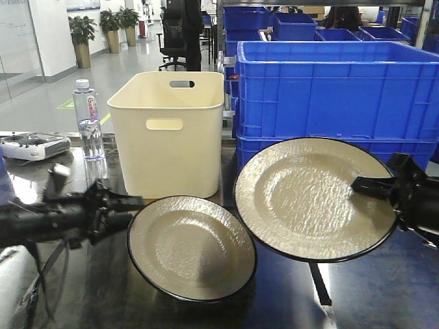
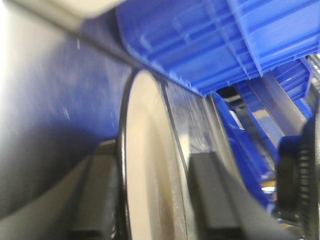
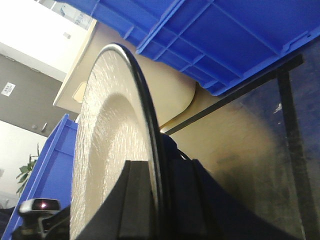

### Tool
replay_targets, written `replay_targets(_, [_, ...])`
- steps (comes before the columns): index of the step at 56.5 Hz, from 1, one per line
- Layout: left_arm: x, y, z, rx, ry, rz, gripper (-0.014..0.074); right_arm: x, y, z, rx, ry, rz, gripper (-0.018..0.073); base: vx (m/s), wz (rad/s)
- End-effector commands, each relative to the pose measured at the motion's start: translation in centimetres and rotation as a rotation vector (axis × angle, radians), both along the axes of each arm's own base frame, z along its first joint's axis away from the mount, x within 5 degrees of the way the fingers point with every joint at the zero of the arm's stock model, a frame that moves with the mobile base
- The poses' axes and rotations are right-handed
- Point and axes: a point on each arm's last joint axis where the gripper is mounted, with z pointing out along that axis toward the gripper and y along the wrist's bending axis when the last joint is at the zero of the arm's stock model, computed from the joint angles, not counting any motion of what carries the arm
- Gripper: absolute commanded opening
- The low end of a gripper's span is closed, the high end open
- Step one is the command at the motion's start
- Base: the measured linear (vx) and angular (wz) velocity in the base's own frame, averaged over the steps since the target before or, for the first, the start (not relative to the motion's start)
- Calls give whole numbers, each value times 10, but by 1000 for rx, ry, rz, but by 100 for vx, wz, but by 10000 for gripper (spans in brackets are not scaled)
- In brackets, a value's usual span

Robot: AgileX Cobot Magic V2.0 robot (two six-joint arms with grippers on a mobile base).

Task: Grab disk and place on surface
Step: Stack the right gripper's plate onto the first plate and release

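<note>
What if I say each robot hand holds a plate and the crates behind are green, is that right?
No. The crates are blue, not green, as the front view shows. The left hand holds the left plate, the right hand the right plate.

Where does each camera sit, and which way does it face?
Front view: on the robot's front, facing forward over the tabletop; left fingers grip the left plate, right fingers the right plate.
Left wrist view: behind the left fingers, looking along the left plate's edge toward the blue crates.
Right wrist view: behind the right fingers, looking along the right plate toward the cream bin.
Shared: both wrist views show the blue crates.
</note>
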Motion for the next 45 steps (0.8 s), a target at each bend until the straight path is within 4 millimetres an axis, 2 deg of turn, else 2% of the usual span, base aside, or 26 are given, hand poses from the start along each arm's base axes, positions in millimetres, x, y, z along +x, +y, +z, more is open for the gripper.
replay_targets(1, [-18,9,58,4,-158,-2,311,-2,17,39,115,-125,44,-9,0,0])
replay_targets(6, [-22,16,66,51,-171,43,216,5,31,47,85,-143,65,-9,0,0])
replay_targets(13, [-22,17,64,36,-139,40,100,11,39,53,109,-150,93,-9,0,0])
replay_targets(21, [-27,16,70,58,-165,23,-6,21,58,43,119,-117,141,-9,0,0])
replay_targets(28, [-36,20,88,96,-229,63,-8,35,87,26,113,-65,182,-9,0,0])
replay_targets(36, [-51,24,110,150,-292,85,-5,59,122,4,107,-15,233,-9,0,0])
replay_targets(45, [-66,26,127,189,-337,91,-2,84,150,-14,91,1,263,-2,0,0])
